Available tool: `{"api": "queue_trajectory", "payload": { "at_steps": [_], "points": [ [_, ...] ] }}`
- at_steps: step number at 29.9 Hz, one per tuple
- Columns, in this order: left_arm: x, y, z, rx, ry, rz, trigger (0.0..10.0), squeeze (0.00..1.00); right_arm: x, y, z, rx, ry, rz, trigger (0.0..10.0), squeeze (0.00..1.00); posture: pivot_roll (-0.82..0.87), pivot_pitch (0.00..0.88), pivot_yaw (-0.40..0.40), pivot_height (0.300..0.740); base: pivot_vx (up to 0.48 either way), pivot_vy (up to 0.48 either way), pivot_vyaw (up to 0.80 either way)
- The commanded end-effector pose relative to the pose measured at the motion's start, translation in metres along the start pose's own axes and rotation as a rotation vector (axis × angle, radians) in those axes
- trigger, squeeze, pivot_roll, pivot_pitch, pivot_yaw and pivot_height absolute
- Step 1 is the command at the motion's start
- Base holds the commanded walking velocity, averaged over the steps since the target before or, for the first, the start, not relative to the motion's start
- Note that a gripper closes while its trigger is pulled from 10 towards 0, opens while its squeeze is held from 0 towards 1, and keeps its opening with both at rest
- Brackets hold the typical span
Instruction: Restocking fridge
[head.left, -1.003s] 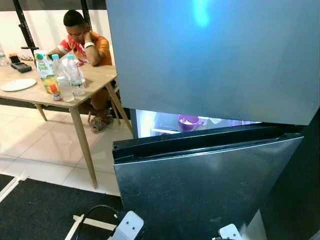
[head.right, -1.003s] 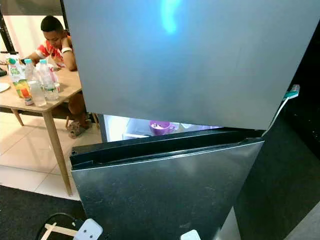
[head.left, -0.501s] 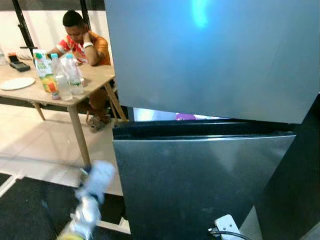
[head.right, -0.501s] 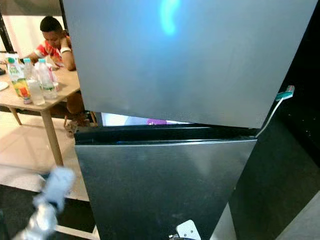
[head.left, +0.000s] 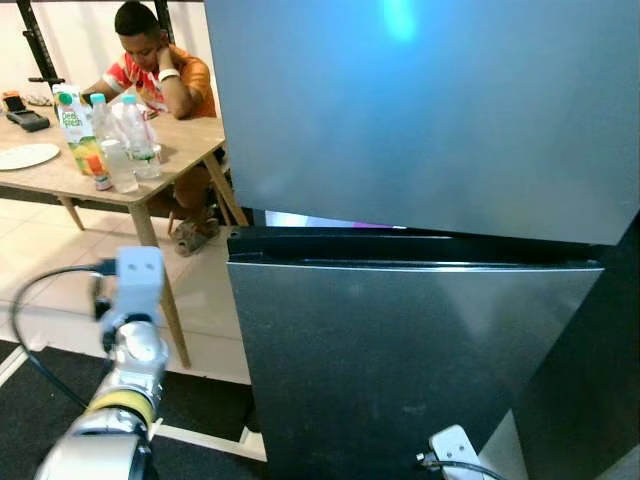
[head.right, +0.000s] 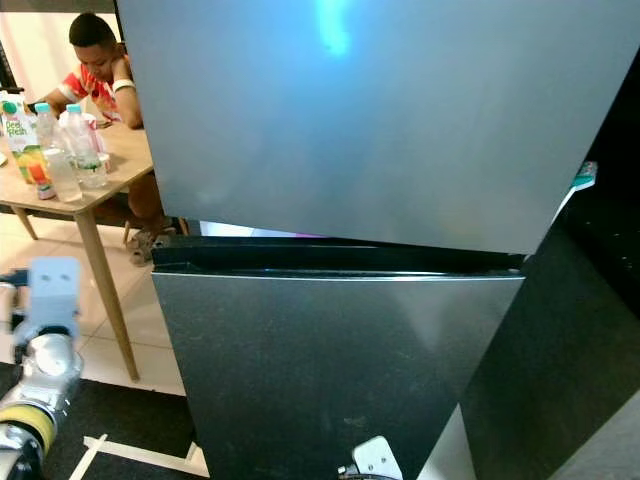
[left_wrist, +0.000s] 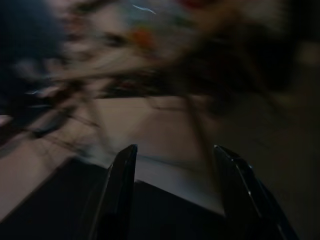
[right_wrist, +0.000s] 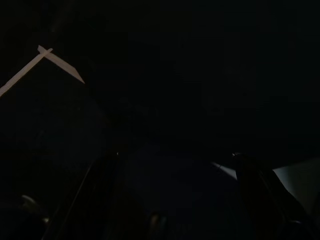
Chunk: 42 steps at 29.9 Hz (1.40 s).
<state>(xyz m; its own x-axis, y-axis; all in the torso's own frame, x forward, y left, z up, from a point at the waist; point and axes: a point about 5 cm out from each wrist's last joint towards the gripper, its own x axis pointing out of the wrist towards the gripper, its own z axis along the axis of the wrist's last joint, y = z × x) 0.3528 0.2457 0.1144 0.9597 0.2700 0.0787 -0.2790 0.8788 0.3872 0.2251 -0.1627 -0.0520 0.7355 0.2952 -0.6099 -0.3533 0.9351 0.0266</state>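
the fridge is seen from the head views with its lower door all but shut, a thin lit slit being left beneath the upper door. the left gripper is raised on the left, between fridge and table; its fingers are parted and nothing is held. the right gripper hangs low in shade, apparently spread and empty. the juice carton and water bottles stand on the table, well apart from the fridge, beside a seated person. it is judged that the wrist cable could be snagged or the bottles toppled by a hasty reach, and that restocking would be blocked by the nearly closed door.
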Motion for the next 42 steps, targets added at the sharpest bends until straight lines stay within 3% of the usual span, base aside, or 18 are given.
{"api": "queue_trajectory", "payload": {
  "at_steps": [1, 3, 11, 17, 24, 27, 31, 34, 35, 36, 42],
  "points": [
    [-0.028, -0.047, -0.019, -0.007, 0.008, -0.262, 10.0, 0.00, -0.002, 0.001, -0.004, 0.008, -0.002, -0.009, 10.0, 0.00, -0.05, 0.132, 0.012, 0.740, 0.000, 0.000, 0.00],
    [-0.041, -0.062, -0.026, -0.027, 0.016, -0.336, 10.0, 0.00, -0.003, 0.002, -0.006, 0.010, 0.000, -0.010, 10.0, 0.00, -0.05, 0.133, 0.013, 0.740, 0.000, 0.000, 0.00],
    [-0.072, -0.090, -0.039, -0.129, 0.036, -0.479, 10.0, 0.00, -0.004, 0.001, -0.009, 0.007, 0.006, -0.011, 10.0, 0.00, -0.06, 0.134, 0.019, 0.740, 0.000, 0.000, 0.00],
    [-0.072, -0.095, -0.033, -0.120, -0.015, -0.561, 10.0, 0.00, -0.004, -0.002, -0.006, 0.004, 0.003, -0.019, 10.0, 0.00, -0.05, 0.133, 0.017, 0.740, 0.000, 0.000, 0.00],
    [-0.050, -0.089, -0.012, -0.096, -0.067, -0.553, 10.0, 0.00, -0.002, -0.002, -0.001, -0.001, -0.011, -0.025, 10.0, 0.00, -0.05, 0.129, 0.013, 0.740, 0.000, 0.000, 0.00],
    [-0.032, -0.077, 0.001, -0.081, -0.071, -0.486, 10.0, 0.00, -0.001, -0.002, 0.001, -0.006, -0.019, -0.029, 10.0, 0.00, -0.05, 0.129, 0.011, 0.740, 0.000, 0.000, 0.00],
    [0.001, -0.044, 0.024, -0.018, -0.077, -0.289, 10.0, 0.00, 0.001, -0.002, 0.005, -0.010, -0.030, -0.029, 10.0, 0.00, -0.05, 0.130, 0.007, 0.740, 0.000, 0.000, 0.00],
    [0.015, -0.025, 0.035, -0.003, -0.078, -0.196, 10.0, 0.00, 0.001, -0.002, 0.006, -0.011, -0.030, -0.028, 10.0, 0.00, -0.05, 0.132, 0.006, 0.740, 0.000, 0.000, 0.00],
    [0.015, -0.025, 0.035, -0.003, -0.078, -0.196, 10.0, 0.00, 0.001, -0.002, 0.006, -0.011, -0.030, -0.028, 10.0, 0.00, -0.05, 0.132, 0.006, 0.740, 0.000, 0.000, 0.00],
    [0.023, -0.011, 0.042, 0.013, -0.081, -0.133, 10.0, 0.00, 0.001, -0.002, 0.006, -0.013, -0.029, -0.026, 10.0, 0.00, -0.05, 0.132, 0.007, 0.740, 0.000, 0.000, 0.00],
    [0.024, -0.005, 0.039, 0.048, -0.067, -0.132, 10.0, 0.00, 0.000, -0.002, 0.004, -0.015, -0.026, -0.023, 10.0, 0.00, -0.05, 0.134, 0.014, 0.740, 0.000, 0.000, 0.00]
  ]
}}
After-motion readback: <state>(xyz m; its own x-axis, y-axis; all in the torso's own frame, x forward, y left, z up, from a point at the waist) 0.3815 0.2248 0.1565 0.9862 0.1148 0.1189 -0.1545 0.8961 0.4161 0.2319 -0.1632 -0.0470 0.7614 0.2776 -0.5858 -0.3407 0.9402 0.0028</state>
